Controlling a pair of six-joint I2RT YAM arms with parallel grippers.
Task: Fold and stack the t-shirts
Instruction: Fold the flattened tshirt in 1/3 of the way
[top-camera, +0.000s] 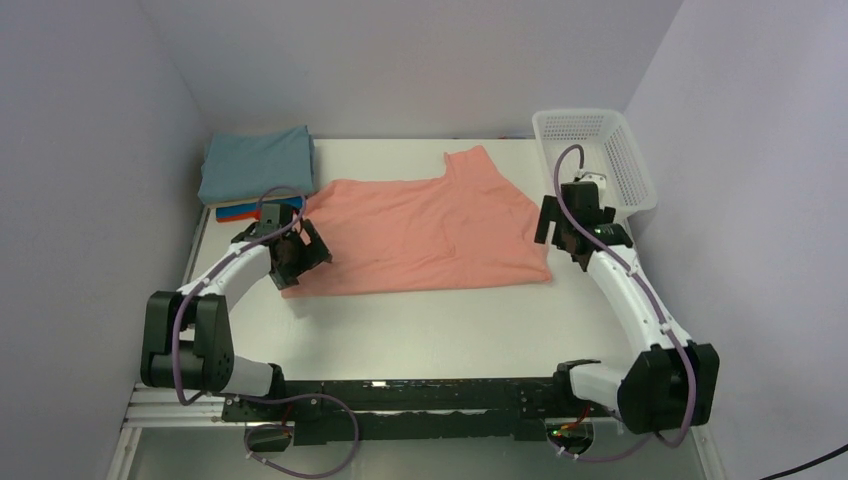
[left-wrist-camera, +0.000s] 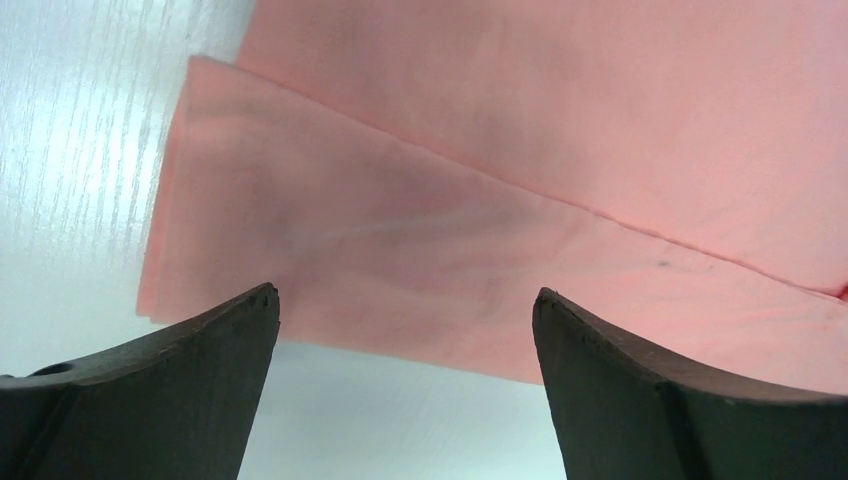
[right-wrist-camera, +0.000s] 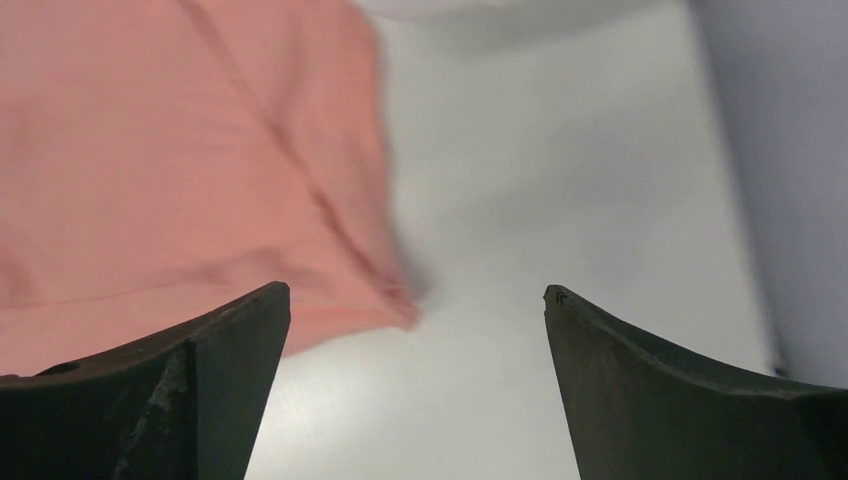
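Your left gripper (top-camera: 298, 256) hangs over the near left corner of the pink shirt (top-camera: 430, 232). Its two fingers are wide apart and hold nothing. I cannot tell if they touch the cloth. Your right gripper (top-camera: 562, 236) is just beside the shirt's right edge, close to its near corner. Its fingers are wide apart too and hold nothing. The shirt lies flat between your two grippers, with one sleeve sticking out on the far side. By your left gripper, one layer lies over another with a straight edge. The pile of folded shirts (top-camera: 256, 165), teal on top, sits just past your left gripper.
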